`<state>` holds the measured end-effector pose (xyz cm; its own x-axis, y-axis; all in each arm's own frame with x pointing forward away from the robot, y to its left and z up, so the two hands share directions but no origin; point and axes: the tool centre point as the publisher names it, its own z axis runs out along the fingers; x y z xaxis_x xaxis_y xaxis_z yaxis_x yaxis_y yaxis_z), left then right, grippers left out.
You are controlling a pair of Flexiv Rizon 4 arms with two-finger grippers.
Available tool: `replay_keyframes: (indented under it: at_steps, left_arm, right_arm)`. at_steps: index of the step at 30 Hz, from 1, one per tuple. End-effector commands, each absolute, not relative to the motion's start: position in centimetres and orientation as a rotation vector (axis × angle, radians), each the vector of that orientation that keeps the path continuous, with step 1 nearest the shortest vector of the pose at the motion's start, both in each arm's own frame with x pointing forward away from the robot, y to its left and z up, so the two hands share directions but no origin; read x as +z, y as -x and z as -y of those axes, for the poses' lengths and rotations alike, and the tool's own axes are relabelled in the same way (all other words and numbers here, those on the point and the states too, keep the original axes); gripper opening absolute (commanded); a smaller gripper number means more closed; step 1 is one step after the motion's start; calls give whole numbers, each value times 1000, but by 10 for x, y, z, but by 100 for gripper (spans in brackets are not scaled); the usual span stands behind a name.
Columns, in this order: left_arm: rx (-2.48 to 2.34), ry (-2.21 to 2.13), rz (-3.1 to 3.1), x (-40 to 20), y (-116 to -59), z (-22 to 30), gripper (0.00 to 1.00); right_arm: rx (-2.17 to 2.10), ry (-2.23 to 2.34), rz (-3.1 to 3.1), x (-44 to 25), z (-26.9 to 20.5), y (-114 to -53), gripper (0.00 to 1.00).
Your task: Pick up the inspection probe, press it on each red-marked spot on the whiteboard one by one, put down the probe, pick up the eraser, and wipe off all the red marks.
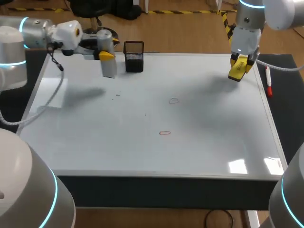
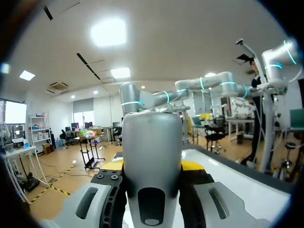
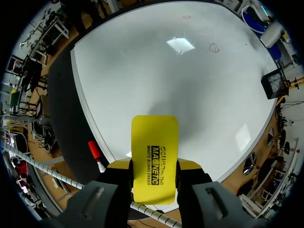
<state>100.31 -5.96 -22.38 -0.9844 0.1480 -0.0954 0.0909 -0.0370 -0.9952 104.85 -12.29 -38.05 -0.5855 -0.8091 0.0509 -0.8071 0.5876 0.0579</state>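
Note:
My left gripper [image 1: 105,55] is shut on the grey inspection probe [image 1: 109,67], held in the air over the whiteboard's [image 1: 142,156] far left part. In the left wrist view the probe [image 2: 152,142] fills the space between the yellow tips of that gripper [image 2: 152,166]. My right gripper [image 1: 240,64] is shut on the yellow eraser [image 1: 236,72] above the board's far right corner. The eraser [image 3: 154,156] sticks out ahead of the right gripper [image 3: 154,167]. A red oval mark [image 1: 165,133] [image 3: 186,17] lies mid-board. A fainter oval [image 1: 174,100] [image 3: 214,47] lies beyond it.
A black mesh cup [image 1: 134,57] [image 3: 273,81] stands at the board's far edge, just right of the probe. A red-capped marker [image 1: 269,83] [image 3: 95,151] lies on the dark mat off the board's right edge. Tiny faint specks [image 1: 117,94] dot the left half.

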Motion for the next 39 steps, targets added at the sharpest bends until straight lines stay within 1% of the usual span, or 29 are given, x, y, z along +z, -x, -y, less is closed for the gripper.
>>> replay_keyframes:
  at_steps: [1, 12, 33, 39]
  left_arm:
    - [2266, 140, 2247, -217, -1000, 45, 0]
    - [2288, 92, 2257, -221, -1001, 30, 0]
    - [2288, 92, 2257, -221, -1001, 30, 0]
    - [2288, 92, 2257, -221, -1001, 30, 0]
  right_arm:
    - [-41, -1395, 2731, -380, 123, -1050, 0]
    - [-41, -1395, 2731, -380, 123, -1050, 0]
    - [-41, -1395, 2731, -380, 123, -1050, 0]
    - [-66, -1539, 2636, -393, 89, -1037, 0]
